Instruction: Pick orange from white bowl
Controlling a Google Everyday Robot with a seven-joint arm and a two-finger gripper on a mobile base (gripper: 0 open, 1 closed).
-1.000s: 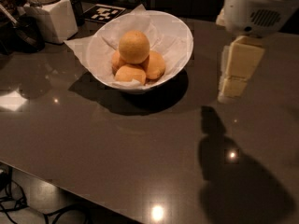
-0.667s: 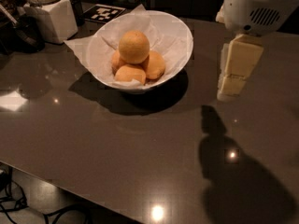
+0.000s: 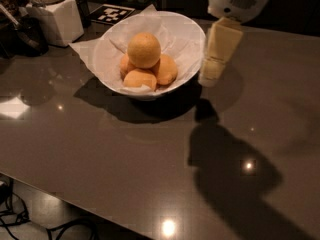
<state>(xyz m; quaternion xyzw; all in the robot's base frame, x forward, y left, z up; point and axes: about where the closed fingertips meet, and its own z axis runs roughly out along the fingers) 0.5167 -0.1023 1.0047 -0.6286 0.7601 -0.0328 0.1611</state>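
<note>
The hand (image 3: 209, 78) hangs just beside the white bowl (image 3: 192, 34), at its right rim; I cannot tell whether it is open or closed. The orange (image 3: 144, 49) lies on top, and the glossy bench (image 3: 125, 159) is open in front.

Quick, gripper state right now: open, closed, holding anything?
Gripper: cannot be told whether open or closed, but holding nothing; it hangs just right of the white bowl, while the orange sits in the bowl.

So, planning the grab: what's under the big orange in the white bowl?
Smaller oranges and crumpled paper sit under the orange; they cover the white bowl's bottom. The gripper hangs beside the bowl.
</note>
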